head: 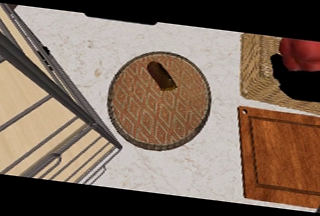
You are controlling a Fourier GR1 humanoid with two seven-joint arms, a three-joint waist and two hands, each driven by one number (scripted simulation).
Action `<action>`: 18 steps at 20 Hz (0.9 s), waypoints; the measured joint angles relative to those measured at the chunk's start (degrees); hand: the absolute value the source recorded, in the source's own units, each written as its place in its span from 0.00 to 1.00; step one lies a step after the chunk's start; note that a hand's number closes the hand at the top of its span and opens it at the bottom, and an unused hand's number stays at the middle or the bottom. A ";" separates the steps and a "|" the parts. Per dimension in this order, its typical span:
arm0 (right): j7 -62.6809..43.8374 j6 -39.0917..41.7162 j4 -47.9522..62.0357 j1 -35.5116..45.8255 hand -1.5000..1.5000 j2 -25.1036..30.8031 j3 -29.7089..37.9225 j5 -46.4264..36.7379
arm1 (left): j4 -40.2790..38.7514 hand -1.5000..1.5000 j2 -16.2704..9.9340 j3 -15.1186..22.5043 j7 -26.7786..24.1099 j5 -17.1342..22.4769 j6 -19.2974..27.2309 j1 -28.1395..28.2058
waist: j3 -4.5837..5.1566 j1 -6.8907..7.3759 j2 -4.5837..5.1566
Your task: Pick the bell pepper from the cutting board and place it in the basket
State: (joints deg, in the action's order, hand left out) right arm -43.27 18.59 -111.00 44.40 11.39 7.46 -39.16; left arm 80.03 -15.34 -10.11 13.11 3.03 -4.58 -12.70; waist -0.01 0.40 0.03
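The main risk, as I judge it, is a release that lands on the wrong side of the wicker wall: the pepper (312,55) hangs over the basket (261,67) at the view's upper right edge, and if the right hand (314,83) opens while the pepper sits over the rim rather than the hollow, it could tip back onto the table (90,36) or toward the board (287,156) just below. How far inside the basket the pepper is cannot be told, because the black hand covers much of the basket's interior and the view cuts off its right part. A second risk is the hand catching the basket's near wall and shifting it. The right hand shows as a dark mass below and around the red pepper, seemingly curled against its underside and side, so it appears to hold the pepper; single fingers are not distinguishable. The forearm runs along the right edge, past the board, which lies bare. The left hand does not show. A round mat (159,101) carrying a small brown thing (162,76) lies well left of the basket, out of the way.
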 measured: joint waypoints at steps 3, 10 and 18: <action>4.06 -2.07 5.59 0.52 1.00 2.61 3.00 0.25 | 0.61 0.50 0.09 0.07 -0.03 -0.08 -0.18 0.44 | -0.01 0.01 0.01; 18.57 -5.52 18.77 -1.99 1.00 9.53 9.42 2.90 | 1.93 0.50 0.69 0.31 0.98 -0.68 0.50 1.03 | 0.00 0.04 0.09; 31.31 -13.07 34.68 -1.37 1.00 11.57 12.00 4.20 | 0.19 0.50 1.25 0.19 -1.52 -1.44 0.37 0.45 | -0.20 0.14 -0.04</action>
State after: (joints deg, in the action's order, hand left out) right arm -11.96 5.52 -76.32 43.03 22.96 19.47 -34.96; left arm 80.22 -14.09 -9.92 11.58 1.58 -4.21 -12.25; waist -0.21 0.53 -0.01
